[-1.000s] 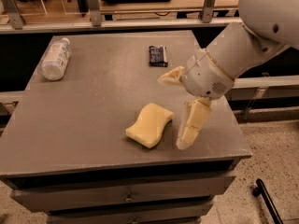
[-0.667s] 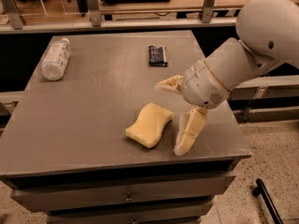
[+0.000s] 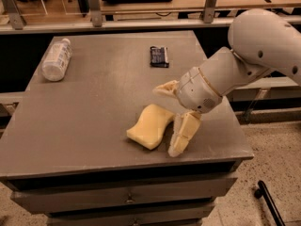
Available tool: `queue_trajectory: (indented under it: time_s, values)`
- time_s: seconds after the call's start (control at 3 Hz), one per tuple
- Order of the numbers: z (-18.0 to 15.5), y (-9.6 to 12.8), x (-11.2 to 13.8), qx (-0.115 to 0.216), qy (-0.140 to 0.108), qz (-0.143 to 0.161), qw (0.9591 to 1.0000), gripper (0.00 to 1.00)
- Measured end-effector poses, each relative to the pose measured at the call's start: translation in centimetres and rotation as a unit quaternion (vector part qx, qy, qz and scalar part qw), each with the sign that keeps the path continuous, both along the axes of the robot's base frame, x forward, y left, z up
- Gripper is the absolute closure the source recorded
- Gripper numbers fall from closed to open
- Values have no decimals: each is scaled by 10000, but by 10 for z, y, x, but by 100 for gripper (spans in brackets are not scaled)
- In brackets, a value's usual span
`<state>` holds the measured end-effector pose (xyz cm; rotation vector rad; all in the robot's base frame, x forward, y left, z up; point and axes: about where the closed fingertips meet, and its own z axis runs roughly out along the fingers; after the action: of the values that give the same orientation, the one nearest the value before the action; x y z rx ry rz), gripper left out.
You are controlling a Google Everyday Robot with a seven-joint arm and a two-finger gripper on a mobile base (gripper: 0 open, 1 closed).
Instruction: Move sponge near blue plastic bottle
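1 sponge (image 3: pixel 149 126), 1 bottle (image 3: pixel 57 59), 1 pkt (image 3: pixel 159 56) — tool (image 3: pixel 164 120) spread wide by sponge.

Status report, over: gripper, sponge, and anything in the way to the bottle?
Gripper open, fingers astride right end of sponge. Sponge flat, not lifted; blue plastic bottle on its side, far left. Nothing between them; dark packet sits apart.

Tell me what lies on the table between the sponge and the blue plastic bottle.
Only bare table, as the camera view shows. The dark packet lies off that line, and the open gripper sits at the right side of the sponge.
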<state>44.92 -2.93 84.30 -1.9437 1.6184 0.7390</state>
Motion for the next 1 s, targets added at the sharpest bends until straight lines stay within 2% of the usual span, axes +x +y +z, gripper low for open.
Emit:
queue_trajectory:
  time_s: [0.33,1.0]
  values:
    - [-9,1,-2,-56,86,5,9999,17]
    - [-3,3,-8,-193,232,45,9995,64]
